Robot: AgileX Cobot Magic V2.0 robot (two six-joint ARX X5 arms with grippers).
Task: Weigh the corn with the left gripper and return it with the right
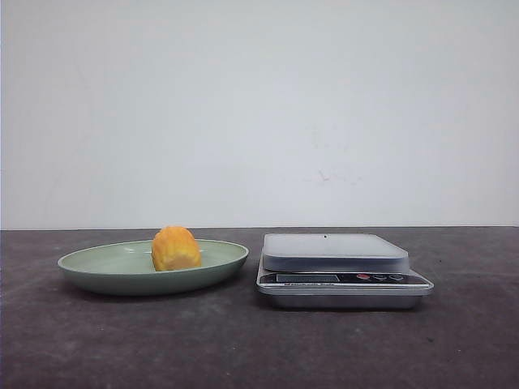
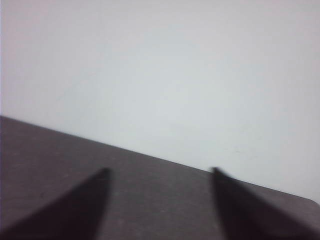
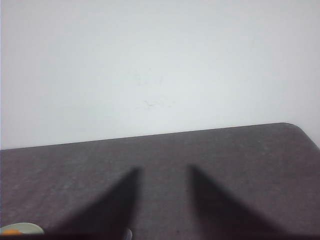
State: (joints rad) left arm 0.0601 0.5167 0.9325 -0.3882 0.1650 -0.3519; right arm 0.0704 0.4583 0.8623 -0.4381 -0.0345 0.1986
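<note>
dark grey surface (image 1: 243, 348) fills the front of the forward view, kinda speckled and matte, running back to a plain white wall (image 1: 259, 105).

corn (image 1: 175, 249) is a short stubby chunk, yellow-orange, with ribbed kernel rows running up it and a rounded top. it's sitting inside a pale green plate (image 1: 89, 271) on the left side of the surface, roughly mid-plate, and it's way smaller than the plate.

just right of the plate, not touching it, is a silver kitchen scale (image 1: 343, 279) with a flat grey platform on top that has nothing on it. there's a dark display strip and a few small buttons on its front edge, one of them reddish. there's some small print under the display but it's too tiny to read.

neither arm shows in the forward view. in the left wrist view the left hand (image 2: 159, 205) has its two dark pointed fingers (image 2: 75, 210) spread wide apart with only bare surface between them, holding nothing. in the right wrist view the right hand (image 3: 162, 200) has its fingers (image 3: 112, 207) parted too, with a narrower gap, also holding nothing and just surface showing between them. a sliver of the green plate with a bit of orange peeks in at that view's corner.
</note>
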